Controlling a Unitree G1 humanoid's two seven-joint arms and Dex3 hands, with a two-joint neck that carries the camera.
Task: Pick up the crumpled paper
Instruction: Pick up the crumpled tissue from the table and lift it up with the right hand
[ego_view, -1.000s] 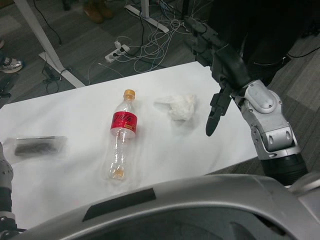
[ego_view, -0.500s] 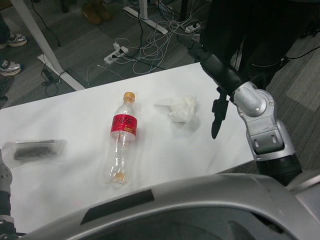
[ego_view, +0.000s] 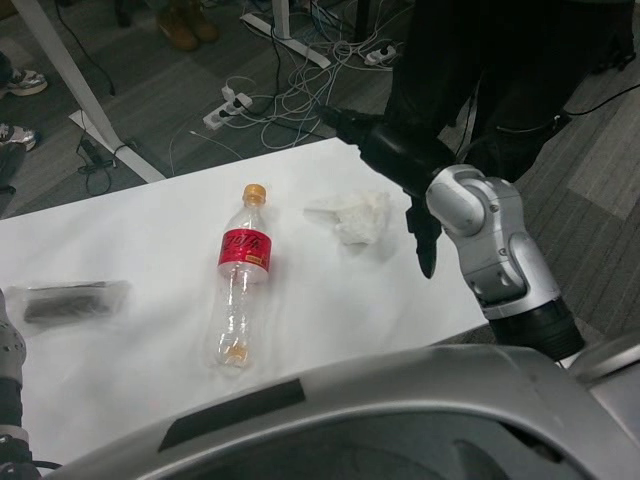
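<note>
Right now the crumpled paper (ego_view: 354, 215) lies on the white worktop (ego_view: 330, 300), toward its far right part, untouched. Just to its right hangs the right hand (ego_view: 400, 170), black fingers apart and holding nothing; some reach out over the far edge of the worktop beyond the paper, while one finger (ego_view: 426, 245) points down toward the surface beside the paper without touching it. The silver forearm (ego_view: 495, 255) runs from the hand down to the lower right.

To the left of the paper, well apart from it, a clear plastic bottle (ego_view: 240, 275) lies on its side with an orange cap (ego_view: 255, 192) pointing to the far edge and a red label (ego_view: 245, 250) around its middle. Near the left edge of the worktop rests a dark flat item in a clear wrapper (ego_view: 68, 300). Only a sliver of the left arm (ego_view: 8, 350) shows at the lower left corner; its hand is out of sight.

Beyond the worktop, a power strip (ego_view: 225, 108) and a tangle of white cables (ego_view: 300, 90) lie on the grey floor, and a person in dark clothing (ego_view: 500, 70) stands behind the right hand.
</note>
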